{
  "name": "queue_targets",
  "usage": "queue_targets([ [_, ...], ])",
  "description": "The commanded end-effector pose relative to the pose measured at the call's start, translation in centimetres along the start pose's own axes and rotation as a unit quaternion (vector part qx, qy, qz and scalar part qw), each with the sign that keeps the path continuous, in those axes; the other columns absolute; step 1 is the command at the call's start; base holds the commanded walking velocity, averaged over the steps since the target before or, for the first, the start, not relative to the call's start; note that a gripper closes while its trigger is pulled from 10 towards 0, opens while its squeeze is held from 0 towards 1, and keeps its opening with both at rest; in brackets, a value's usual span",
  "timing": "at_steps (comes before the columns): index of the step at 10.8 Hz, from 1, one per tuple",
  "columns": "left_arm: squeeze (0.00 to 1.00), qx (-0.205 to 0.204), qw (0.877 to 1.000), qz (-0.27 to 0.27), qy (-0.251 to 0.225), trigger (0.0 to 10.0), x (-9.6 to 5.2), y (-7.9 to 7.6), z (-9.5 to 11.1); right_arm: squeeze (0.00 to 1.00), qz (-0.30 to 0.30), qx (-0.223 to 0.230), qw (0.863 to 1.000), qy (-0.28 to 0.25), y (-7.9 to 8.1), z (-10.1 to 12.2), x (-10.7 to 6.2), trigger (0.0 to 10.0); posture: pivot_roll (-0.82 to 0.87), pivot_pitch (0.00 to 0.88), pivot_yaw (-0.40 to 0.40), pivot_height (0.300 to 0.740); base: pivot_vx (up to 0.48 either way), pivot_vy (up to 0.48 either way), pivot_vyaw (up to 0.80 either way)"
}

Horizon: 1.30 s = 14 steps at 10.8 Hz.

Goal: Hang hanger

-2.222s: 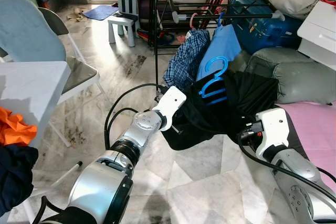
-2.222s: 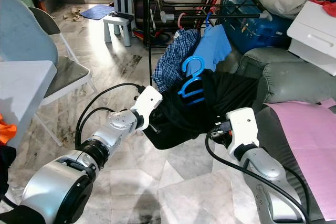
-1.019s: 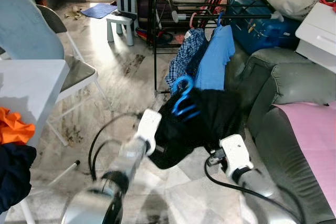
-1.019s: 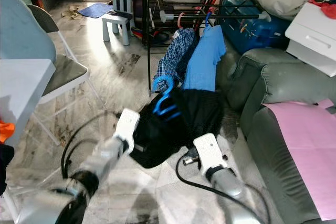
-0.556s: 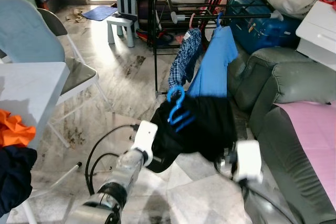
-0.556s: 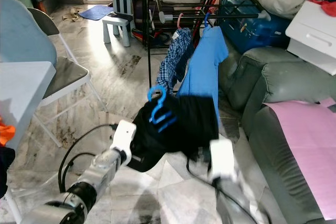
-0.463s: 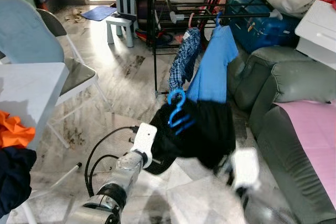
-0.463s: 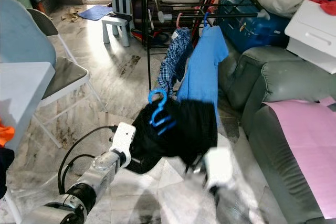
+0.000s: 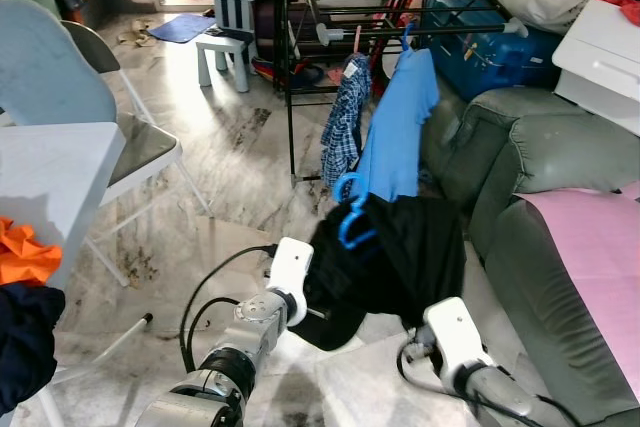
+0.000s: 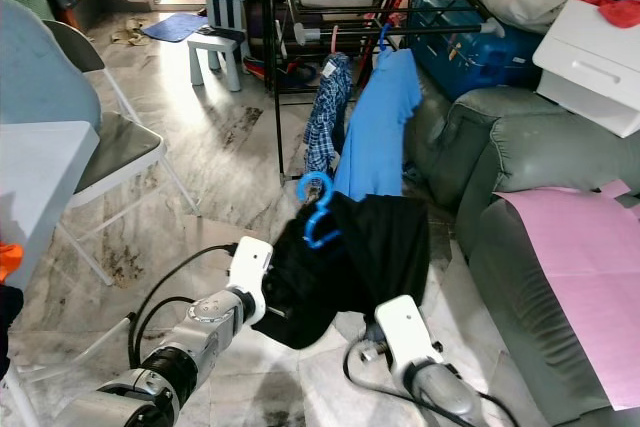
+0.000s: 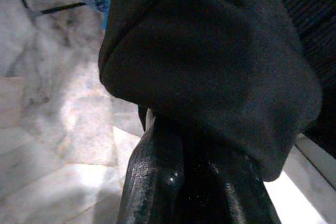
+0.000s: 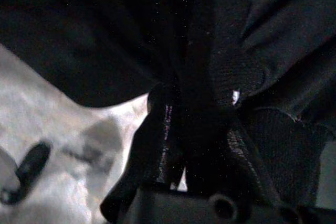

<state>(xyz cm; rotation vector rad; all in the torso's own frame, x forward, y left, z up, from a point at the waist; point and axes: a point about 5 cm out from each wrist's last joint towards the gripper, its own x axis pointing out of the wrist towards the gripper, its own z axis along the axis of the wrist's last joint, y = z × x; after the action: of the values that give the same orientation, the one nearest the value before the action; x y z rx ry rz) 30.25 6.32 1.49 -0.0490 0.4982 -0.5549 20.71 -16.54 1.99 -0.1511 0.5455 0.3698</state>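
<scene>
A black garment point(image 9: 400, 257) on a blue hanger point(image 9: 352, 219) is held up between the two arms, above the marble floor point(image 9: 230, 177) and just short of the black drying rack point(image 9: 330, 7). The hanger's hook rises above the garment's collar and is not on any rail; it stands in front of the lower part of a blue shirt point(image 9: 398, 127) that already hangs from the rack's front rail, with a plaid shirt point(image 9: 345, 127) hanging just beside it.

The left hand point(image 11: 184, 145) is closed on the black garment at its lower left edge: in the left wrist view its dark fingers point(image 11: 152, 171) run up into a thick fold of the cloth. The right hand point(image 12: 191, 129) is closed on the black garment from below on the other side, its fingers point(image 12: 157, 129) pressed together around a bunched strip of fabric, with a sliver of blue showing beyond them.

A grey sofa point(image 9: 540, 157) stands at the right, with a pink sheet point(image 9: 595, 247) lying on its seat. A small white chair point(image 9: 228, 7) stands on the floor beyond the rack, and a folding chair point(image 9: 70, 97) stands at the left beside a white desk point(image 9: 50, 177), near whose front edge orange cloth point(image 9: 25, 252) lies.
</scene>
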Motion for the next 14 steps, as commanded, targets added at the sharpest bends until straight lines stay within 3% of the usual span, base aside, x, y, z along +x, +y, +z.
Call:
queue_targets([
  [1, 0.00, 0.003, 0.997, 0.004, -0.077, 10.0, 0.5, 0.2, 4.0, 1.00, 0.039, -0.010, 0.999, 0.034, 1.1, -1.2, -0.3, 10.0, -0.06, 0.000, -0.019, 0.740, 0.000, 0.000, 0.00],
  [4, 0.00, -0.002, 0.998, 0.000, -0.068, 10.0, 0.4, 0.5, 3.7, 1.00, 0.076, -0.081, 0.992, 0.062, 0.9, -1.4, -0.8, 10.0, -0.06, 0.000, -0.018, 0.740, 0.000, 0.000, 0.00],
  [5, 0.00, -0.006, 0.998, -0.006, -0.065, 10.0, 0.3, 0.5, 3.5, 1.00, 0.071, -0.097, 0.991, 0.056, 0.8, -1.2, -0.8, 10.0, -0.06, 0.000, -0.015, 0.740, 0.000, 0.000, 0.00],
  [6, 0.00, -0.006, 0.998, 0.000, -0.060, 10.0, 0.2, 0.8, 3.2, 1.00, 0.020, -0.100, 0.995, 0.010, -0.2, 0.2, -0.3, 10.0, -0.06, 0.000, -0.011, 0.740, 0.000, 0.000, 0.00],
  [7, 0.00, -0.008, 0.998, 0.008, -0.059, 10.0, 0.1, 1.1, 3.0, 1.00, -0.032, -0.054, 0.997, -0.047, -1.3, 1.8, -0.1, 10.0, -0.06, 0.000, -0.008, 0.740, 0.000, 0.000, 0.00],
  [8, 0.00, -0.007, 0.998, 0.010, -0.056, 10.0, 0.1, 1.2, 2.9, 1.00, -0.045, -0.005, 0.996, -0.079, -1.4, 2.6, -0.1, 10.0, -0.06, 0.000, -0.006, 0.740, 0.000, 0.000, 0.00],
  [9, 0.00, -0.007, 0.998, 0.008, -0.056, 10.0, 0.1, 1.1, 2.9, 1.00, -0.052, 0.069, 0.990, -0.107, -1.4, 3.2, 0.0, 10.0, -0.06, 0.000, -0.007, 0.740, 0.000, 0.000, 0.00],
  [10, 0.00, -0.007, 0.998, 0.006, -0.056, 10.0, 0.1, 1.0, 2.9, 1.00, -0.033, 0.103, 0.988, -0.108, -0.9, 3.0, 0.2, 10.0, -0.06, 0.000, -0.007, 0.740, 0.000, 0.000, 0.00],
  [11, 0.00, -0.007, 0.998, 0.004, -0.057, 10.0, 0.2, 0.9, 3.0, 1.00, -0.012, 0.064, 0.994, -0.084, -0.1, 2.2, 0.3, 10.0, -0.06, 0.000, -0.009, 0.740, 0.000, 0.000, 0.00],
  [13, 0.00, 0.025, 0.997, -0.031, -0.072, 10.0, 0.0, 0.7, 3.5, 1.00, -0.001, 0.041, 0.996, -0.078, -0.2, 2.0, 0.0, 10.0, -0.06, 0.000, -0.010, 0.740, 0.000, 0.000, 0.00],
  [14, 0.00, 0.107, 0.985, -0.090, -0.099, 7.5, -0.4, 0.6, 4.5, 1.00, -0.021, -0.001, 0.996, -0.089, -1.8, 2.5, -0.6, 10.0, -0.06, 0.000, -0.011, 0.740, 0.000, 0.000, 0.00],
])
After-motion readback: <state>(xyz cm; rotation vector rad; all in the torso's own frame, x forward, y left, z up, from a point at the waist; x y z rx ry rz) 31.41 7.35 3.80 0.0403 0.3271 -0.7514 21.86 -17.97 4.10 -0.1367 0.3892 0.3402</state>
